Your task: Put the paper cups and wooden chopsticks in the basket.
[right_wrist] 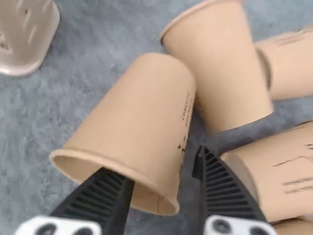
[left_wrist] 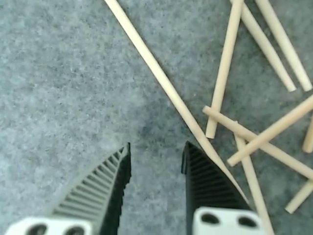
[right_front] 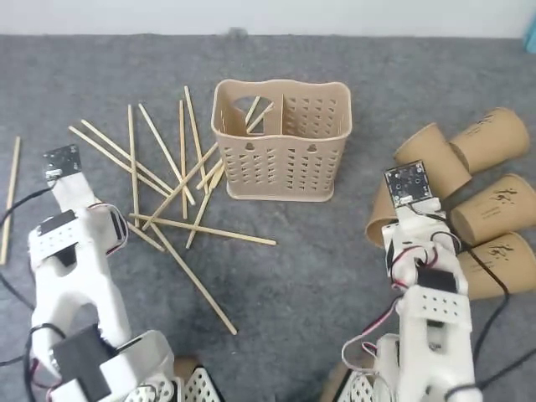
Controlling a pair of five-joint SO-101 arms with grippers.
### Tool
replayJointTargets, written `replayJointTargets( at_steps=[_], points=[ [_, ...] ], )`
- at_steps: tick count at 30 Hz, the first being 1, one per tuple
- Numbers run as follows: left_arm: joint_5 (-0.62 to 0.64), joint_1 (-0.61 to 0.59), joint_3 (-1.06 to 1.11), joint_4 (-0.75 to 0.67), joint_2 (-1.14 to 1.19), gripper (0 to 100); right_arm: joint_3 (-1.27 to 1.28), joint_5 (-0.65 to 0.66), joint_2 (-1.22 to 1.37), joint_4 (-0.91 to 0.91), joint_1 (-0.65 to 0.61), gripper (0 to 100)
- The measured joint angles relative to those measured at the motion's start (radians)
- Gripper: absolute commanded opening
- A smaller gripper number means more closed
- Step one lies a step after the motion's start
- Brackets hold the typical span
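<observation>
The beige perforated basket (right_front: 280, 142) stands at the back middle, with two chopsticks (right_front: 255, 111) leaning in its left compartment. Several wooden chopsticks (right_front: 172, 188) lie scattered to its left. My left gripper (left_wrist: 157, 146) is open just above the grey mat, empty, with one long chopstick (left_wrist: 161, 81) running past its dark finger (left_wrist: 205, 181). Several paper cups (right_front: 494, 209) lie on their sides at the right. My right gripper (right_wrist: 164, 164) is open, its fingers straddling one side wall of the nearest cup (right_wrist: 139, 122) at its mouth, which lies on the mat.
A lone chopstick (right_front: 10, 201) lies at the far left edge. The basket's corner (right_wrist: 24, 39) shows in the right wrist view. Bare grey mat (right_front: 310, 276) stretches between the two arms in front of the basket.
</observation>
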Motion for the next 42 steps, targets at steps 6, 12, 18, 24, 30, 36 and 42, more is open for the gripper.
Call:
replayJointTargets(
  at_steps=[6, 12, 18, 24, 30, 36, 42],
  points=[
    [0.0, 0.0, 0.0, 0.0, 0.0, 17, -0.12, 0.0, 0.155, 0.058, 0.041, 0.7],
    [0.0, 0.0, 0.0, 0.0, 0.0, 17, -0.311, 0.003, 0.16, 0.284, 0.1, 0.7],
    [0.0, 0.0, 0.0, 0.0, 0.0, 17, -0.48, 0.002, 0.16, 0.496, 0.133, 0.7],
    [0.0, 0.0, 0.0, 0.0, 0.0, 17, -0.658, 0.003, 0.169, 0.73, 0.133, 0.7],
    [0.0, 0.0, 0.0, 0.0, 0.0, 17, -0.885, -0.017, 0.172, 0.979, 0.132, 0.7],
    [0.0, 0.0, 0.0, 0.0, 0.0, 17, -1.214, -0.068, 0.238, 1.178, 0.133, 0.7],
    [0.0, 0.0, 0.0, 0.0, 0.0, 17, -1.593, -0.132, 0.361, 1.312, 0.075, 0.7]
  ],
)
